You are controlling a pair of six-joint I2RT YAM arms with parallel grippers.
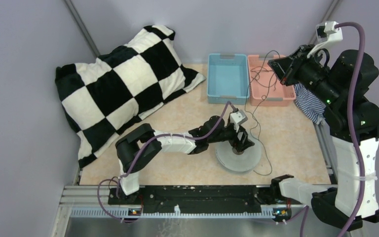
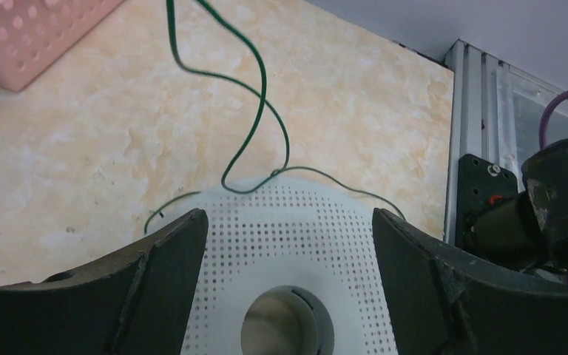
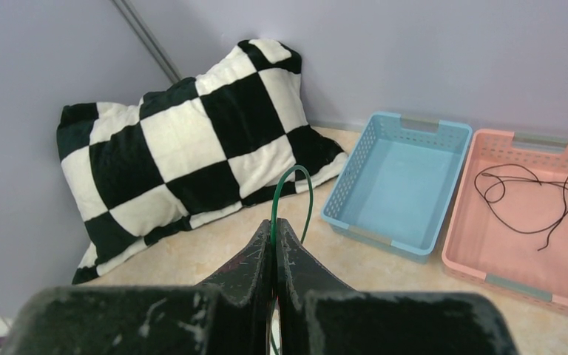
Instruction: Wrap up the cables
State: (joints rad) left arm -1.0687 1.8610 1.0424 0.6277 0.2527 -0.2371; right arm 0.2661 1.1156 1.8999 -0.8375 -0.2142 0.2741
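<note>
A pale grey round spool [image 1: 239,157] with a dotted top flange lies flat on the table. My left gripper [image 1: 242,143] is open just above it, its jaws standing wide either side of the flange and hub hole [image 2: 287,325]. In the left wrist view my left gripper [image 2: 288,218] holds nothing. A thin dark green cable [image 2: 262,81] loops over the table to the spool's rim. My right gripper [image 1: 278,66] is raised high over the pink basket, shut on this cable [image 3: 296,171], which hangs down to the spool [image 1: 248,98]. In its own view the right gripper [image 3: 276,225] pinches the cable.
A second thin black cable [image 3: 532,194] lies loose in the pink basket [image 3: 518,251]. A blue basket [image 1: 227,79] stands beside it at the back. A black-and-white checked pillow [image 1: 123,84] fills the back left. A striped cloth [image 1: 308,101] hangs at the right edge.
</note>
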